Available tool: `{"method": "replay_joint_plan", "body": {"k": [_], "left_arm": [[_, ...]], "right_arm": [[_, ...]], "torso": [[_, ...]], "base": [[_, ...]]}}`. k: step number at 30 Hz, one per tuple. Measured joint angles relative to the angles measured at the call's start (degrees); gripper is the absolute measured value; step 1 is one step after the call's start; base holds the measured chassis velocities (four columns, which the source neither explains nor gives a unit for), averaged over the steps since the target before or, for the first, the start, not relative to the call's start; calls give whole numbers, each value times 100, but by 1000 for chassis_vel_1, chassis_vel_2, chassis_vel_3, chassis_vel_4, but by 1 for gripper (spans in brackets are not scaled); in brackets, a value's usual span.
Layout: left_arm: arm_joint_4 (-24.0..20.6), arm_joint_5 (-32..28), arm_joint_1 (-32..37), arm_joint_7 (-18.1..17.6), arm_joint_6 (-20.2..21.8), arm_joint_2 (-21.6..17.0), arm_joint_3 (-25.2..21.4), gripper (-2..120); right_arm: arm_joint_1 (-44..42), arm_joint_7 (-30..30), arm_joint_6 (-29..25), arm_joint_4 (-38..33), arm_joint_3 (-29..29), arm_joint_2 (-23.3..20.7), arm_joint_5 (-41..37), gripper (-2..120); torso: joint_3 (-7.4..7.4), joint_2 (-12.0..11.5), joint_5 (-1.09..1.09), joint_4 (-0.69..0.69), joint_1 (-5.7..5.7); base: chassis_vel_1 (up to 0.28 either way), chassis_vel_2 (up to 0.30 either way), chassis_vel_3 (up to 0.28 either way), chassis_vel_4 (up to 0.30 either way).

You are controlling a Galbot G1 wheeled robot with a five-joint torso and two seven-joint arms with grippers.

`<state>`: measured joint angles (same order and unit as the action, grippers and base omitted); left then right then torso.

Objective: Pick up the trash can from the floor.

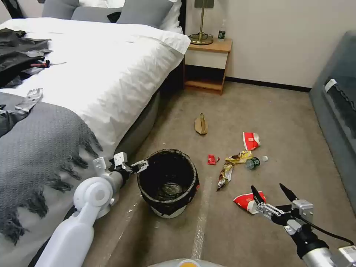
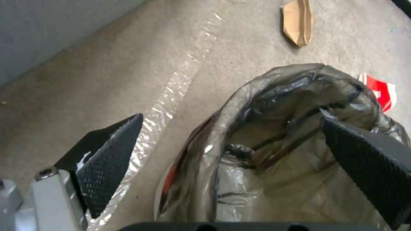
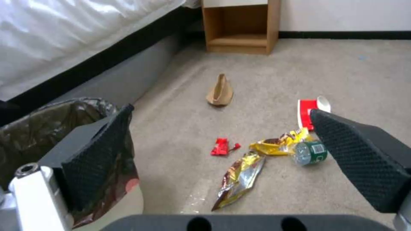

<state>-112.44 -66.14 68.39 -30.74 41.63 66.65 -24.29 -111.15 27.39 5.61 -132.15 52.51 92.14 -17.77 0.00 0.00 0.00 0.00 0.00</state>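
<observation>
We find the small round white plastic trash can, lined with a black bag folded over its rim, upright on the beige-grey short-pile carpet floor, just beside the bed and next to a pale tape strip. The liner hides most of the white wall; in the head view, the base alone shows white.

Our left gripper is at the can's rim on the bed side. In the left wrist view its fingers stand apart, one outside the rim over the carpet, the other over the can's opening. We cannot tell whether either pad touches the liner. The can's contents are dark and hard to make out.

Our right gripper hangs above the carpet, well apart from the can, fingers spread wide and holding nothing. A red paper cup lies partly hidden behind it.

Near the can lie a gold snack wrapper, a small red packet, a green bottle and a brown paper bag.
</observation>
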Motion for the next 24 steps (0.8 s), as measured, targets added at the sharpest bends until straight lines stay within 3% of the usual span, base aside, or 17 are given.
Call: {"method": "replay_joint_plan", "body": {"k": [16,20,24], "left_arm": [[382,12,-202,-71,26,141,252,94],[503,17,-379,-78,47,152,315,85],[587,26,-452,-77,50,186,347,68]], "right_arm": [[177,-62,41,263,182,0,-33,100],[179,-65,43,268,187,0,-39,100],[208,-94,48,329,266,0,-120,100]], "torso": [[0,0,0,1,0],[0,0,0,-1,0],[0,0,0,0,0]], "base": [[0,0,0,0],[0,0,0,0],[0,0,0,0]]}}
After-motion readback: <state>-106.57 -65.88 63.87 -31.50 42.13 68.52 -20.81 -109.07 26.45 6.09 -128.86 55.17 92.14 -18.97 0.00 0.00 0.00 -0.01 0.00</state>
